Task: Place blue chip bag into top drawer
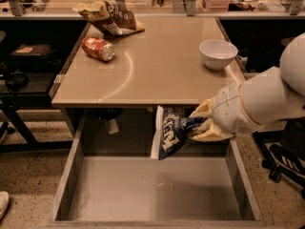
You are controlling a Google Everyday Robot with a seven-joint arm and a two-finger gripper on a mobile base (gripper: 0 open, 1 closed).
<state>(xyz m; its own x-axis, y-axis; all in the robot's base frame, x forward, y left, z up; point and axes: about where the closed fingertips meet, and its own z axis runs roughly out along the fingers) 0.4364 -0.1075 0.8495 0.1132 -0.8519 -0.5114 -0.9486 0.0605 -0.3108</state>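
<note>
over the open top drawer (71, 175), the gripper (199, 124) pinches the blue chip bag (170, 132) by its right end, so the bag hangs just below the table (162, 66) front edge. on the table sit a white bowl (218, 53), a red can (98, 48) and a yellow-brown chip bag (108, 17).

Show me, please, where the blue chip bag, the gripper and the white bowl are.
blue chip bag (170, 136): camera view, its lettered front.
gripper (198, 125): camera view, between its fingertips, clamping the bag over the open drawer (143, 190).
white bowl (218, 56): camera view, its outer wall.
</note>
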